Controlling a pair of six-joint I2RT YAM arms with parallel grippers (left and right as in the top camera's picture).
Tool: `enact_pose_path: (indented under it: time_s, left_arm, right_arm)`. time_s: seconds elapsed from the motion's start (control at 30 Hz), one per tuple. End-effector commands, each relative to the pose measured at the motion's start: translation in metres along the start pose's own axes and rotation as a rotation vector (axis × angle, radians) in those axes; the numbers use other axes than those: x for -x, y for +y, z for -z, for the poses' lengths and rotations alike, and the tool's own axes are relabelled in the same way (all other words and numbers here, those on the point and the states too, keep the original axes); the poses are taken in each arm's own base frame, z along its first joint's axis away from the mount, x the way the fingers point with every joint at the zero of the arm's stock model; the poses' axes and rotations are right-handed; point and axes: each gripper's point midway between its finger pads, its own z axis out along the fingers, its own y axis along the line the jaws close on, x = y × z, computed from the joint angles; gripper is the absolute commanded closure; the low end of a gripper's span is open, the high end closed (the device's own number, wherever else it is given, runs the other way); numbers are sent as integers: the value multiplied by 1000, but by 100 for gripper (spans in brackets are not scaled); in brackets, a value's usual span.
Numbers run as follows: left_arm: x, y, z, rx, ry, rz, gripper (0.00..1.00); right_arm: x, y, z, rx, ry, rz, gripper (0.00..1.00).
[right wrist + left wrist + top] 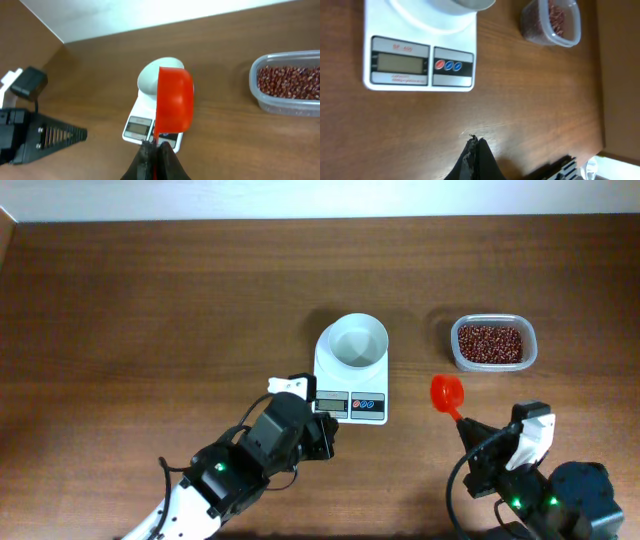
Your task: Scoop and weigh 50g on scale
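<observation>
The white scale [350, 402] stands mid-table with a white bowl [357, 342] on its platform. Its grey display and coloured buttons face the front [420, 62]. My left gripper [328, 432] is shut and empty just in front of the scale, its fingertips [474, 146] pressed together over bare wood. My right gripper [465, 426] is shut on the handle of a red scoop [446, 392], held in the air right of the scale. From the right wrist, the scoop [175, 102] looks empty and covers part of the scale [142, 127].
A clear tub of red-brown beans [492, 343] sits to the right of the scale, behind the scoop, and shows in the right wrist view [290, 85]. The left arm [35, 135] lies to the left. A pale wall edge runs along the table's far side.
</observation>
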Motion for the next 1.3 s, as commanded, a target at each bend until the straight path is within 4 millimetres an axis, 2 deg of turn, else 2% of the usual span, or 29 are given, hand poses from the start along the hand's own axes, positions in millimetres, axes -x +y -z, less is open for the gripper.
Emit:
enact_pose_path:
  time_s: [0.0, 0.27, 0.37, 0.5, 0.6, 0.67, 0.77, 0.87, 1.0, 1.27]
  left_arm:
    - [1, -13, 0, -53, 4, -25, 100]
    - [1, -13, 0, -53, 3, -25, 100]
    - [4, -6, -4, -17, -16, -24, 100]
    - [-8, 7, -25, 54, 42, -133, 100]
    - [-7, 25, -40, 146, 36, -173, 100]
    - [-6, 28, -55, 156, 41, -241, 100]
    - [-1, 21, -74, 123, 25, -241, 100]
    - [2, 0, -88, 42, -10, -263, 100]
    - [-12, -23, -104, -27, -13, -309, 100]
    - [-12, -24, -109, 2, -55, -327, 100]
  right_arm:
    - [7, 5, 6, 17, -20, -11, 96]
    - [-2, 2, 6, 4, 14, -17, 96]
    - [-3, 1, 6, 1, 21, -18, 96]
    - [-5, 0, 6, -2, 29, -15, 96]
    - [-4, -3, 6, -22, 22, -8, 96]
    - [-4, -4, 6, -27, 20, -7, 96]
    - [-4, -4, 6, -26, 19, -8, 96]
    - [-7, -5, 6, -32, 35, -11, 96]
    - [-14, -8, 6, -41, 60, -18, 96]
    - [-14, -8, 6, -41, 60, -18, 96]
